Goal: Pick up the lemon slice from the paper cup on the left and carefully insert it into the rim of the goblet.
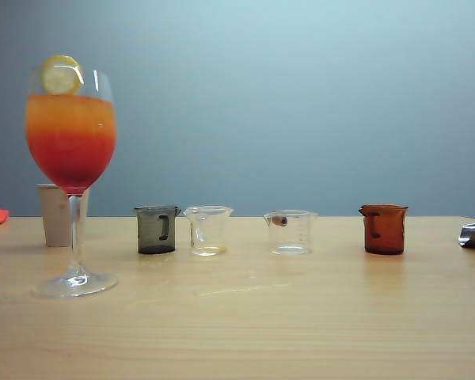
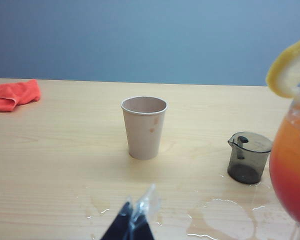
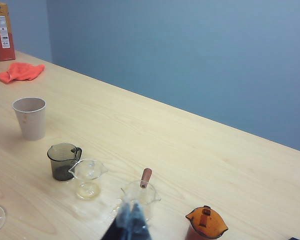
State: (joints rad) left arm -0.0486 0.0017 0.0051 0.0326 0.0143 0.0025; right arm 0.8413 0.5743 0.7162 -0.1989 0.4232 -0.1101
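Orange cloth [image 2: 12,95] lies at the far left of the wooden counter [image 1: 245,317]. Right of it stands the paper cup [image 2: 144,127], empty as far as its mouth shows. Just in front of it in the exterior view is the goblet [image 1: 71,142], full of orange-to-red liquid, with the lemon slice [image 1: 62,75] already wedged upright on its rim, so the task looks done. The slice is light, thin, wet and soft; it would best be pinched by its rind. The tall, top-heavy, fragile goblet could tip at a nudge. Further right come the smoky grey beaker [image 1: 157,229], two clear beakers [image 1: 208,229] and an amber beaker [image 1: 384,229]. The left end effector [image 2: 135,220] hovers clenched and empty over a wet patch near the goblet. The right end effector [image 3: 130,222] hangs above the clear beakers, tips together, holding nothing.
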